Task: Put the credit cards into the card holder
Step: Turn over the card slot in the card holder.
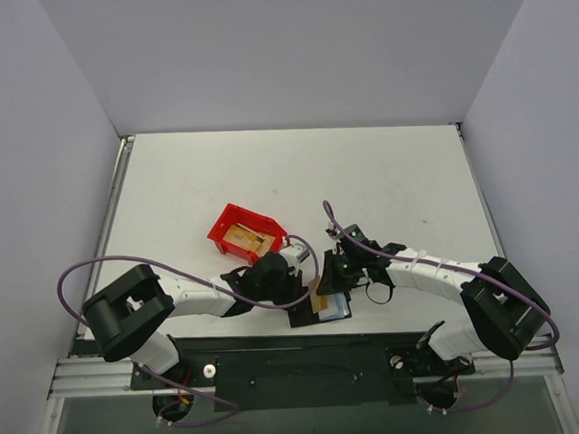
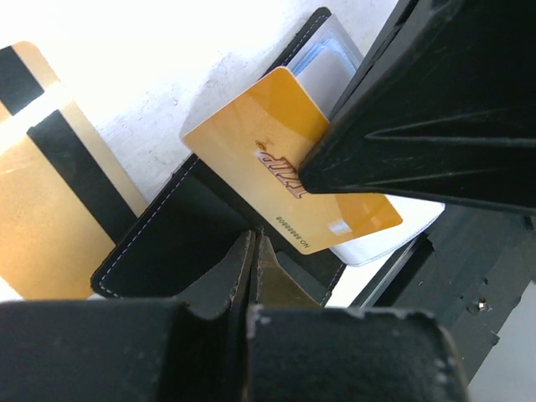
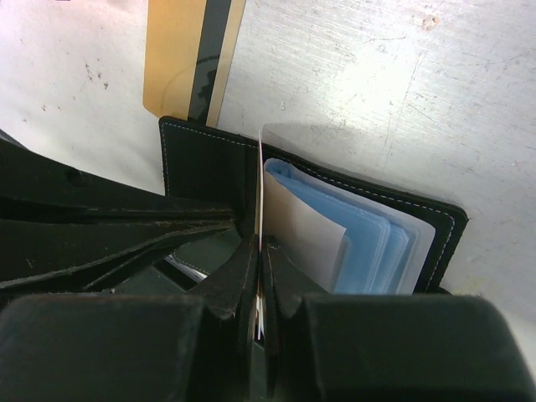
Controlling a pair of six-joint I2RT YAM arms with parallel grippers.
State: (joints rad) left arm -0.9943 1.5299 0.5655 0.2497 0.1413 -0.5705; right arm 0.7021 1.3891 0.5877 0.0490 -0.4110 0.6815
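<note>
The card holder point(image 1: 302, 318) lies open at the near table edge, its black left flap point(image 2: 167, 243) flat and pale blue sleeves point(image 3: 368, 243) on the right. My right gripper point(image 3: 260, 243) is shut on a gold credit card point(image 2: 276, 167), seen edge-on in the right wrist view point(image 3: 260, 167). It holds the card upright over the wallet's fold point(image 3: 201, 167), lower edge against the sleeves. My left gripper point(image 2: 252, 241) is shut, tips low over the black flap, nothing visible between them. A second gold card with a dark stripe point(image 2: 50, 193) lies on the table beside the wallet point(image 3: 188, 59).
A red plastic bin point(image 1: 220, 230) with more gold cards point(image 1: 247, 238) stands just behind the left gripper point(image 1: 297, 279). The right gripper point(image 1: 332, 273) is close beside it over the wallet. The black base rail point(image 1: 296, 356) runs right in front of the wallet.
</note>
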